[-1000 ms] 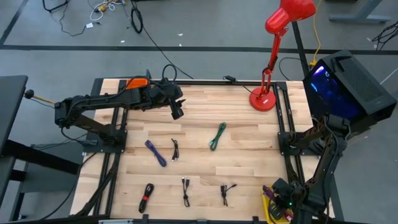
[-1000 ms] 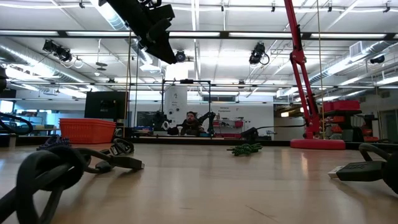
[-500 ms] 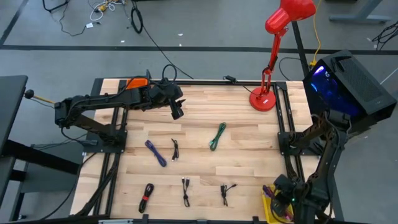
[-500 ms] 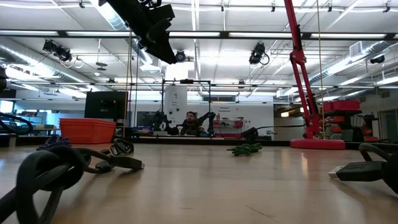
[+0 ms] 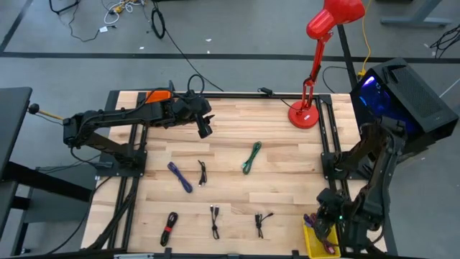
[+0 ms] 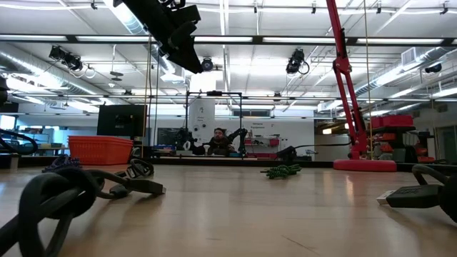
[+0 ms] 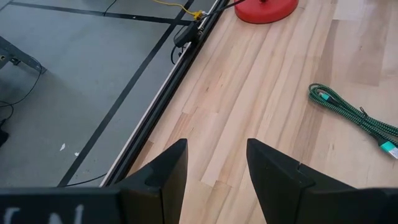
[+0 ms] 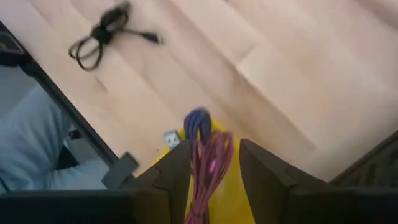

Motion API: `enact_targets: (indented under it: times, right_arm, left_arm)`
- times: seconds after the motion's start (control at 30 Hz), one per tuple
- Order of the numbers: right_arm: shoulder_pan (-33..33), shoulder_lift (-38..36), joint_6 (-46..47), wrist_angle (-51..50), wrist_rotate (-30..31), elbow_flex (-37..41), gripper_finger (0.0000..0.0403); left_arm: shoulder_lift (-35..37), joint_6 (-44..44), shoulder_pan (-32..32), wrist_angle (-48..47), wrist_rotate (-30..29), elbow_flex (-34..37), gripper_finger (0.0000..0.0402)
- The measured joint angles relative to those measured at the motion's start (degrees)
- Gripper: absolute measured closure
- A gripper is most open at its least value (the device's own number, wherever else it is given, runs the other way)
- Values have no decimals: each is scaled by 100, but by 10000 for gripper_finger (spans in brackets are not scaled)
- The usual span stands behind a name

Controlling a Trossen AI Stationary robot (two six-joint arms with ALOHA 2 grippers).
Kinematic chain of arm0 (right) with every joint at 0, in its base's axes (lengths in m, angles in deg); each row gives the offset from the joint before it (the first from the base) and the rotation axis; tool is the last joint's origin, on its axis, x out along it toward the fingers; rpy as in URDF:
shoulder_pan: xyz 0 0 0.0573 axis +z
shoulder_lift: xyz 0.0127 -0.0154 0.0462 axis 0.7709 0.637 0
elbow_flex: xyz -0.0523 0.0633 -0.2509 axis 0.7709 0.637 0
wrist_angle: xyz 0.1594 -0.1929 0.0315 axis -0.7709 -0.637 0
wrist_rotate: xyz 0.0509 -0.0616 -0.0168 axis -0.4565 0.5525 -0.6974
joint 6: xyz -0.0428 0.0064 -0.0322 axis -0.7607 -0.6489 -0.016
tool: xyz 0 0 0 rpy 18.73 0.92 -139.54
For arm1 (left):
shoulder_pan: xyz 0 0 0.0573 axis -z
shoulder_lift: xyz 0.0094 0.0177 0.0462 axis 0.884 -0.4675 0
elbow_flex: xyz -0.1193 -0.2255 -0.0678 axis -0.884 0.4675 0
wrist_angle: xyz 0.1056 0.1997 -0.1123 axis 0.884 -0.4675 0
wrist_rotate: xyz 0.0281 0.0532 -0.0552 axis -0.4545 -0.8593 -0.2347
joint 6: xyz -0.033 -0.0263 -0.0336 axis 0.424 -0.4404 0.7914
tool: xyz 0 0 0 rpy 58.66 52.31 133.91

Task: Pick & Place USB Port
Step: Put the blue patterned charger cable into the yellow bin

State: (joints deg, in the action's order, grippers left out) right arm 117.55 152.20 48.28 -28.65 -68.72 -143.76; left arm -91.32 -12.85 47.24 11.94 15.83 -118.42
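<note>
the right gripper (image 8: 205,171) hangs over the yellow bin (image 5: 316,243) at the near right corner of the table (image 5: 287,180), its jaws parted with nothing between them. just below, a bundle of pink and purple cables (image 8: 208,163) lies in the bin, with a blue loop and a small white plug at its edge. so some cables look already sorted into the bin, and this one appears to have just been let go, though that is a judgement from how it lies under the spread fingers.

the left gripper (image 7: 214,165) waits above the far left part of the table, jaws part open and empty, looking across bare wood toward the red lamp base (image 7: 264,9) and the green cable (image 7: 357,118).

much is left. on the table there are still six cables: the green cable in the middle, a purple cable (image 5: 180,176) and a small black cable (image 5: 202,173) just beside it, and along the near edge a black and red cable (image 5: 169,227), a second black cable (image 5: 214,221) and a third black cable (image 5: 260,224). that last one is nearest the bin and shows in the right wrist view too, so it seems the likely next pick.

judged by count, the job is perhaps a third done or less; how many cables are in the bin cannot be told.
</note>
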Motion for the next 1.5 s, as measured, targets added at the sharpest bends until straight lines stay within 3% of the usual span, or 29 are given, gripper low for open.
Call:
enact_targets:
  times: [0.17, 0.37, 0.53, 0.83, 1.13, 1.5]
  right_arm:
    - [-514, -320, -705, -413, 498, 0, 266]
    - [-1547, -467, -2667, -457, 1214, 0, 266]
    - [-2487, -499, -4347, -517, 1676, 0, 266]
    - [-3553, -543, -6450, -182, 2904, 0, 266]
    - [-3938, -556, -7365, 256, 2804, 55, 266]
    - [-4464, -549, -8199, 1856, 2394, 1017, 266]
  left_arm:
    - [0, 4, -1, -2, 6, 0, 230]
    - [-55, 133, 1, -471, 657, 0, 230]
    - [-169, 831, 125, -506, 922, 0, 230]
    - [-1351, 1498, 950, -81, 1080, -4, 230]
    - [-1980, 1550, 1520, -719, 1040, 0, 230]
    - [-1945, 1703, 2238, -3261, 692, 0, 230]
